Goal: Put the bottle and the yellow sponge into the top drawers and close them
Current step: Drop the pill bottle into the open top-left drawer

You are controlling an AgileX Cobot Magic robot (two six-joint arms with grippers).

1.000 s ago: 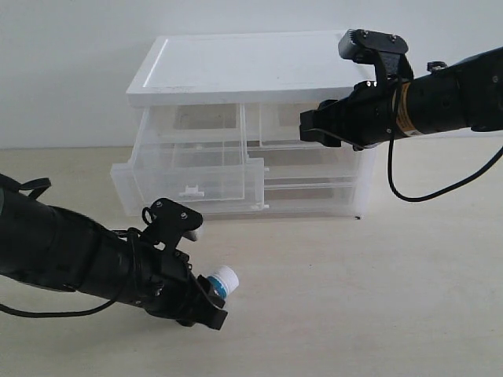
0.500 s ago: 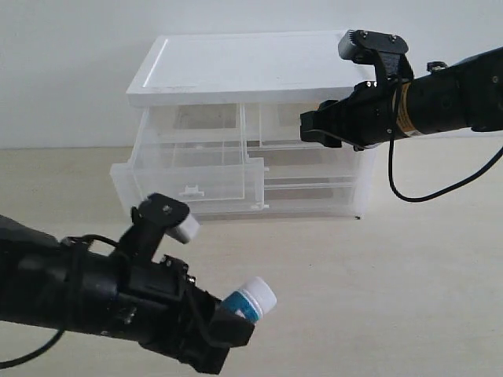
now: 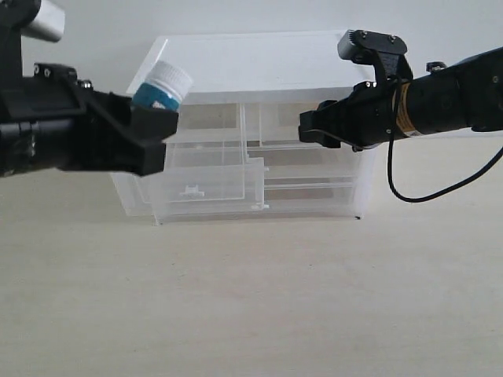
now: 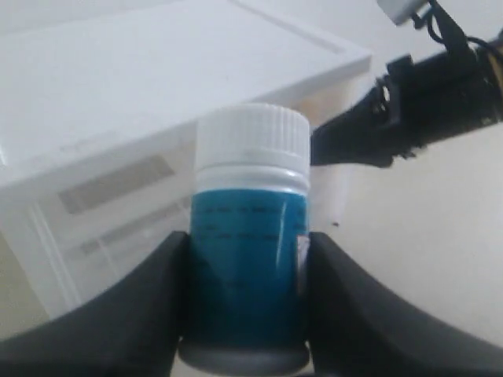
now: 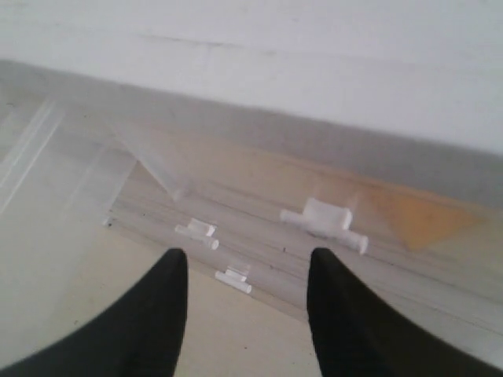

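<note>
My left gripper (image 3: 149, 118) is shut on the bottle (image 3: 163, 88), a white-capped pill bottle with a teal label, held tilted and high at the left, level with the cabinet's white top (image 3: 244, 67). In the left wrist view the bottle (image 4: 250, 196) stands between both black fingers (image 4: 134, 314). The left top drawer (image 3: 189, 184) is pulled out toward the front. My right gripper (image 3: 308, 126) hangs open just in front of the right top drawer (image 5: 236, 196), near its white tab handle (image 5: 324, 216). An orange-yellow wedge, the yellow sponge (image 5: 416, 216), shows through that drawer's clear front.
Two wider clear drawers (image 3: 314, 192) sit shut below the top pair, with small tab handles (image 5: 234, 277). The cabinet stands at the back of a pale table (image 3: 314, 298), against a white wall. A black cable (image 3: 440, 188) loops under the right arm.
My left arm has risen with the bottle from near the table's front to the level of the cabinet top. The right arm has stayed put.
</note>
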